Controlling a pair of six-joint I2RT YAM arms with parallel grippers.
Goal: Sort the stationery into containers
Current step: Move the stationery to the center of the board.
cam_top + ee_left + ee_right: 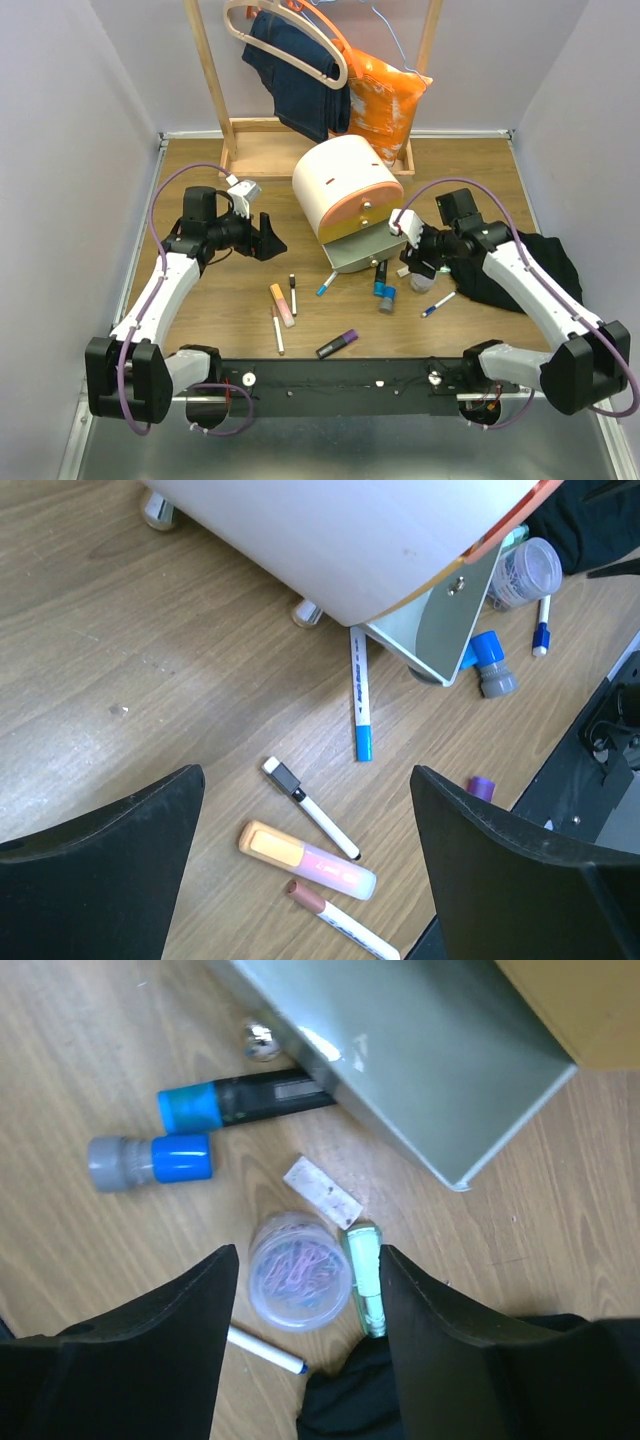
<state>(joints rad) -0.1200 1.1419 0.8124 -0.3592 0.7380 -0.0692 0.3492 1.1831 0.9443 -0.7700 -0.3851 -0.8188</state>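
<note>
Only the right wrist view resolves a clear clip tub [297, 1282] between the parted, empty jaws of the right tool [305, 1255]; overhead it blurs. The left tool [308, 775] gapes, empty.

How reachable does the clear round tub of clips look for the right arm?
Probably yes: the tub lies just below the gap between the right arm's open fingers, nothing covering it, though a pale green marker crowds one side.

Black marker [262, 1095] partly under drawer [430, 1070]
</note>
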